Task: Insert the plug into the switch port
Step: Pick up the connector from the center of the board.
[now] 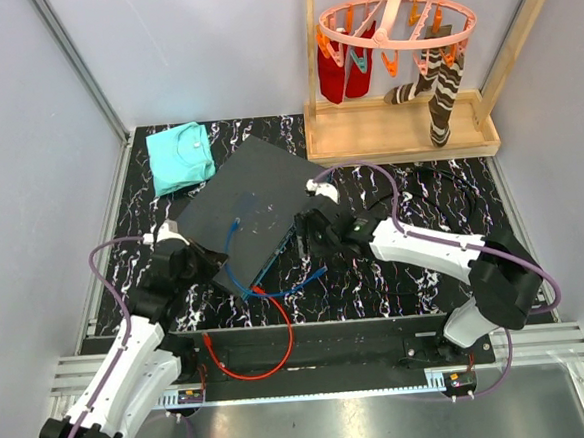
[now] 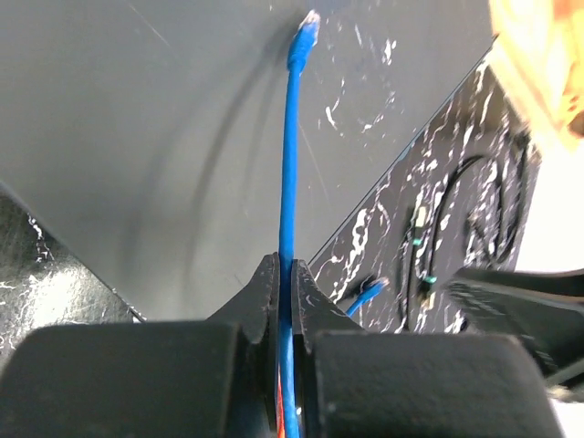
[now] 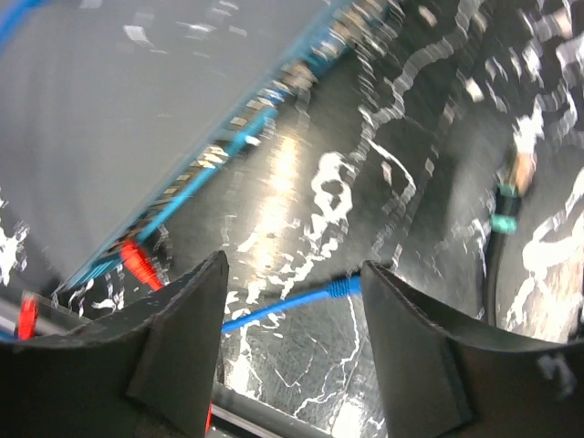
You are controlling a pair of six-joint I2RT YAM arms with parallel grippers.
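The switch (image 1: 260, 191) is a flat dark grey box lying at an angle on the marble table. Its teal port edge (image 3: 239, 144) faces front right. A blue cable (image 2: 288, 164) lies across its top, ending in a plug (image 2: 307, 22) that rests on the lid. My left gripper (image 2: 284, 266) is shut on this cable; from above, the left gripper (image 1: 215, 262) sits at the switch's near left corner. My right gripper (image 3: 292, 270) is open above the table; from above, the right gripper (image 1: 308, 240) is beside the port edge. The cable's other blue plug (image 3: 343, 286) lies on the table beneath its fingers, untouched.
A red plug (image 3: 137, 263) sits in a port at the near end of the teal edge, its red cable (image 1: 277, 352) looping to the front rail. A folded teal cloth (image 1: 180, 155) lies back left. A wooden rack (image 1: 396, 131) with hanging socks stands behind. Black cables (image 1: 453, 196) lie right.
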